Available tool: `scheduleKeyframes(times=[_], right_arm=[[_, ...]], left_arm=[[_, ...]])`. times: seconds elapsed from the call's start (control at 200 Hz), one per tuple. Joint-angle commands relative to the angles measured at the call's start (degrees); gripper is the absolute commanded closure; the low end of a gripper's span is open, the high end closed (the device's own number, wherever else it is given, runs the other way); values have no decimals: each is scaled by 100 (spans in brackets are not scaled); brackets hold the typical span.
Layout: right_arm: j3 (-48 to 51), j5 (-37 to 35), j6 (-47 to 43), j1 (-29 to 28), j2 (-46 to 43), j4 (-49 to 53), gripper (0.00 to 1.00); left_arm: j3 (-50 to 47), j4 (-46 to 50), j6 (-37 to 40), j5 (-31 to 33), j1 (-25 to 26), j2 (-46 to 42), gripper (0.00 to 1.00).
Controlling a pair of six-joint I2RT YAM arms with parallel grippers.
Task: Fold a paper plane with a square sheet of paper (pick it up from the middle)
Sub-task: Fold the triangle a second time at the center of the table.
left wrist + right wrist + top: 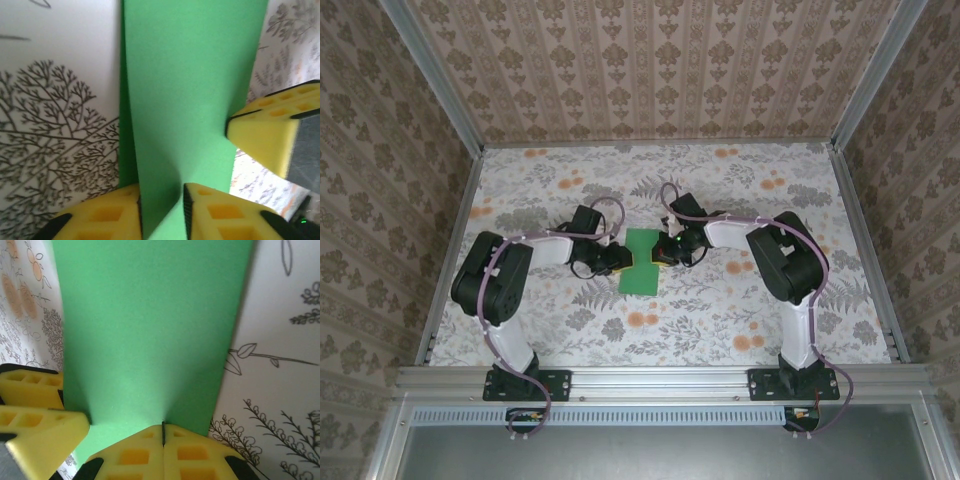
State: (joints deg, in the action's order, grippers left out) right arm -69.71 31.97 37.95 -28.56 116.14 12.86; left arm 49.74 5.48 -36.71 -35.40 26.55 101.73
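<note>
The green paper (640, 262) lies between your hands, long axis crosswise to them: right hand (163, 429) pinches one edge, left hand (161, 195) stands narrowly parted around the other.

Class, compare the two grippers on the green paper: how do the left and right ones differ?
The left gripper has its jaws apart, the paper passing between them; the right gripper has its jaws shut on the paper's edge. The left gripper sits at the paper's left side, the right gripper opposite. Both are yellow-tipped.
</note>
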Motion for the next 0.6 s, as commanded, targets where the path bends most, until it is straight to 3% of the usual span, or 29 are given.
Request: scheduleKeyframes(times=[0.0,0.595], right_arm=[[-94,-242,91,-12,107,299,97],[-105,-498,92,-16,189,507,98]], left_arm=[[-362,-616,-501,-416,58,-235,68],[-1347,-1412,-1408,-305,501,-999,72]])
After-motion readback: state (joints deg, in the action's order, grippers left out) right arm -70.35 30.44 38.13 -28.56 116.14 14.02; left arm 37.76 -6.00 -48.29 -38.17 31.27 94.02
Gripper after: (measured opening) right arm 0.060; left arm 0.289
